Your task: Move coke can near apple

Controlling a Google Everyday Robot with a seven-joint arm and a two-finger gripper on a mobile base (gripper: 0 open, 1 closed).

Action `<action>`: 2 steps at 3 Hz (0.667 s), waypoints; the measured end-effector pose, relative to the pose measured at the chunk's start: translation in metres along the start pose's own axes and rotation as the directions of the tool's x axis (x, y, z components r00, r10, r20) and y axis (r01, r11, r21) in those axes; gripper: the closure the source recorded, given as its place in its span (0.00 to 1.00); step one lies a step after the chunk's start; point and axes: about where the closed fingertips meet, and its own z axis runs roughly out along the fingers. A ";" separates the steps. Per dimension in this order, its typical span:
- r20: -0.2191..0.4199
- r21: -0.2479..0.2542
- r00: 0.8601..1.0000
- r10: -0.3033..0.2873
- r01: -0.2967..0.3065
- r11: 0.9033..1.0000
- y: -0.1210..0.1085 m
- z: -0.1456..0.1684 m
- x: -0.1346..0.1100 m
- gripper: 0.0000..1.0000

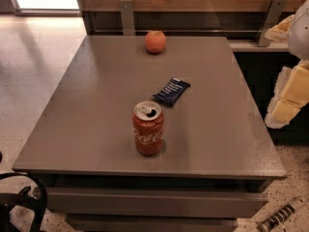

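The coke can [148, 128] stands upright on the grey table [87, 110], near its front edge and about mid-width; its silver top is open. The apple [155, 41] sits at the table's far edge, straight behind the can and well apart from it. My gripper [286, 103] shows as white and yellow parts at the right edge of the camera view, beyond the table's right side, level with the table's middle. It is far from the can and holds nothing that I can see.
A flat dark blue snack packet [172, 91] lies between the can and the apple, slightly right of their line. A wooden wall with metal brackets [127, 14] runs behind the table. A dark frame [21, 199] is at bottom left.
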 end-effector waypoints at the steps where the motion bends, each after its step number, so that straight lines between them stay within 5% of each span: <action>1: 0.197 -0.039 0.979 0.061 -0.054 0.998 0.007 0.011 0.012 0.00; 2: 0.359 -0.048 0.929 0.089 -0.077 0.996 0.015 0.015 0.001 0.00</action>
